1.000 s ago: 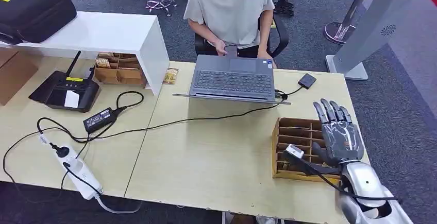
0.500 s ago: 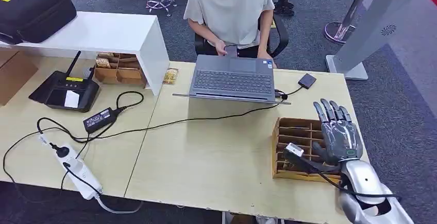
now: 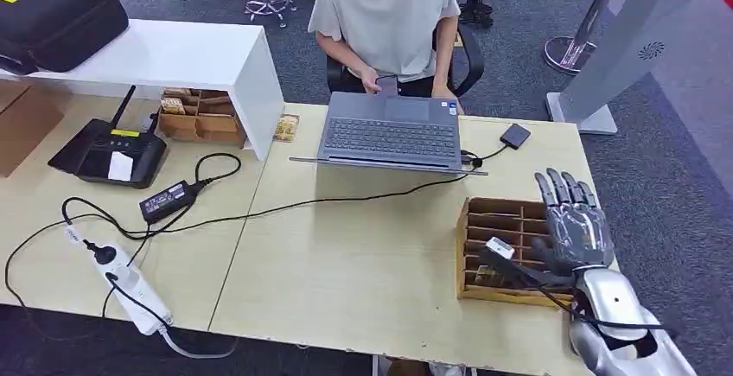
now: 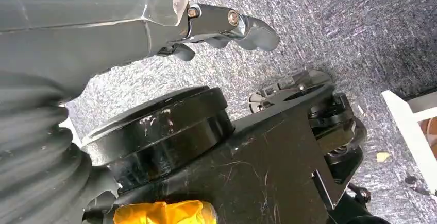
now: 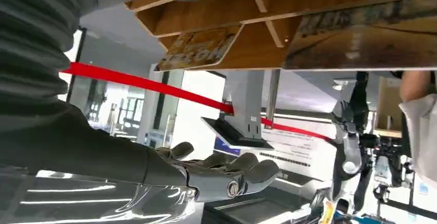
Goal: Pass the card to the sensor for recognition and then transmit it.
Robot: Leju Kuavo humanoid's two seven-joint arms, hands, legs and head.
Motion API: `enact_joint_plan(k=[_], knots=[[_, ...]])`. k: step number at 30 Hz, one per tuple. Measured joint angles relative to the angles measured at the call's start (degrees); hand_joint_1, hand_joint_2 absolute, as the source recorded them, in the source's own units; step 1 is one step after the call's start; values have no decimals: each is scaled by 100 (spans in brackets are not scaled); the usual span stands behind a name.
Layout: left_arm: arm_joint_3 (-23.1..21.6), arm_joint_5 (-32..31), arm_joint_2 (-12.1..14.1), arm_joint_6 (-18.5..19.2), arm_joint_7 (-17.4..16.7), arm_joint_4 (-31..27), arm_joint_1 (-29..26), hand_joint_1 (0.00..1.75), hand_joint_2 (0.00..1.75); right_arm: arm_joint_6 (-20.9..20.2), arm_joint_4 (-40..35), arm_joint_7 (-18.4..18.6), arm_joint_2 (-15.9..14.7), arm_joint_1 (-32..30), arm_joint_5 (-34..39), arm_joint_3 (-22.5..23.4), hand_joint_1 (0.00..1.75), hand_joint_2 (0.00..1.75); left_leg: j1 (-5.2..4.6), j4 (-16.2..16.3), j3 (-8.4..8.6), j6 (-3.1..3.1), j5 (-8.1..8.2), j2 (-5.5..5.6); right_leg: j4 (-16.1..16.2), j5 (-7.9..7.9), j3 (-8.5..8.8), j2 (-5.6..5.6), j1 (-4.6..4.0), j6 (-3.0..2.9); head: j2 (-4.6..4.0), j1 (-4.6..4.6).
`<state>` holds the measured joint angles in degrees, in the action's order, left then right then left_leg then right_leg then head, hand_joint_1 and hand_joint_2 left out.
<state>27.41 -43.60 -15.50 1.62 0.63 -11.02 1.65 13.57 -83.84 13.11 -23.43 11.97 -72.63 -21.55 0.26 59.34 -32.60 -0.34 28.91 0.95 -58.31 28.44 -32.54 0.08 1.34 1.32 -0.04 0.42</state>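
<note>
Nearest the robot, the right hand [image 3: 577,231] hovers over the right side of the wooden compartment tray [image 3: 474,247], fingers extended and apart, holding nothing; the left hand [image 4: 227,26] hangs over grey carpet with fingers open around nothing. In the tray's near row lies a card [image 3: 489,277] (its printed face shows in the right wrist view [image 5: 200,48]). Farther back on the table [image 3: 346,255] stands an open laptop [image 3: 389,137], beyond which a seated person [image 3: 386,17] holds a phone [image 3: 386,84].
</note>
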Motion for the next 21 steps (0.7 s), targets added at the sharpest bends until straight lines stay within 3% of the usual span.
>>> enact_joint_plan(k=[21], knots=[[2, -17, -2, 0, -9, 0, 6, 0, 175, 35, 114, -42, 0, 6, -6, 20, 175, 175, 0, 0, 0, 0, 0, 0, 0, 0, 0, 0, 0, 0, 0, 0]])
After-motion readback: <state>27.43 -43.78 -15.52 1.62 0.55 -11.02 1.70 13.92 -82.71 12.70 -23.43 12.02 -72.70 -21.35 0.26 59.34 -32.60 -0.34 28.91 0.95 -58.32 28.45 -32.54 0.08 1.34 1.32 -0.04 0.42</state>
